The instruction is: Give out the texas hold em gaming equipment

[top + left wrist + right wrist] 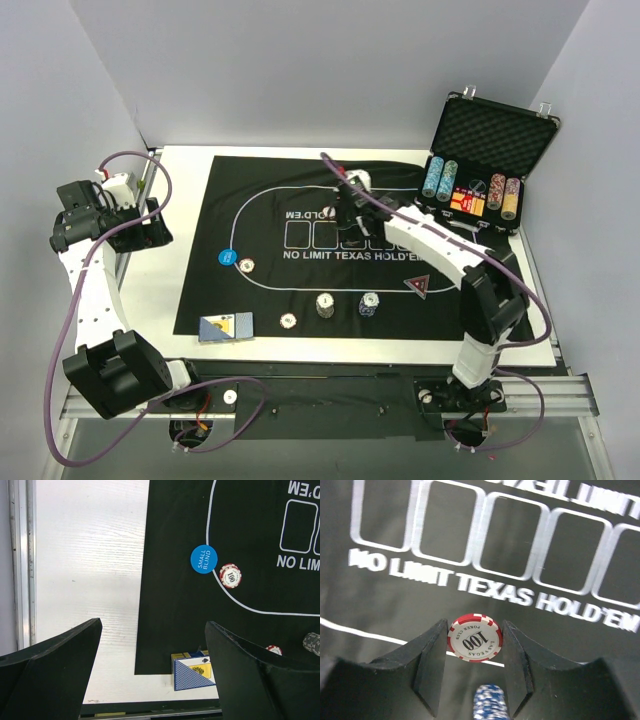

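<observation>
Red-and-white 100 chip [474, 637], marked LAS VEGAS POKER CLUB, sits btwn the fingers [432, 665] of the right gripper [473, 645]. Jaws part-closed, both pads touching its rim.

Posn: over the black mat [395, 605], on the far side of the "NO LIMIT TEXAS HOLD'EM" print, by the card boxes. A blue-white chip stack [489, 702] shows below it in the wrist view, blurred.

Other equip. on mat:
- SMALL BLIND disc [204, 559], with a second 100 chip [230, 575] just beside it
- third chip [289, 321] nr front edge
- grey chip stack [324, 304]
- red triangle marker [418, 285] to the right
- blue-backed playing cards [192, 675] lying across the mat's near edge, front-left

Left gripper [154, 630]: jaws fully apart, nothing held. It hangs above the table, left of the mat.

Surface: white wood-grain tabletop [90, 580], with an aluminium rail [540, 395] along the near edge.

Room: plain pale walls [300, 70] on three sides.

Far right: open black case [495, 130], foam-lined lid upright, chip columns [440, 180] inside.
</observation>
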Robot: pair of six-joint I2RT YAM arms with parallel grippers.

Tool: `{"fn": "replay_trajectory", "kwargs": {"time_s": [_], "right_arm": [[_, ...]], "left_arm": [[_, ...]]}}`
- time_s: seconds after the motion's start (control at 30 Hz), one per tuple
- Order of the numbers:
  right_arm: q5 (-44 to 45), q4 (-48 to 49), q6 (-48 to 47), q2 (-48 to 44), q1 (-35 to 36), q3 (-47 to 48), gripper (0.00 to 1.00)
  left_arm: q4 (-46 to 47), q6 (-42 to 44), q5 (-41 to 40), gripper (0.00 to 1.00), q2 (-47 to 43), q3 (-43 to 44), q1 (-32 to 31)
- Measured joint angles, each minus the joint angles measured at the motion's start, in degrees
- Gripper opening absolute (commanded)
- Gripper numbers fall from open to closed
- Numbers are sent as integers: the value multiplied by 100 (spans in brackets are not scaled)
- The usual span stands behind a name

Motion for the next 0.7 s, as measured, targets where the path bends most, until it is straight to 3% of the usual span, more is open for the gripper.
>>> {"fn": "replay_trajectory", "kwargs": {"time_s": [0.33,0.7], "right_arm": [[313,146,459,-457,-1012,-1930,29],[623,387,949,-455,-1320,-2490,26]], "left_arm": [[0,-2,105,96,0,0,4],[-2,0,164,96,0,0,4]]}}
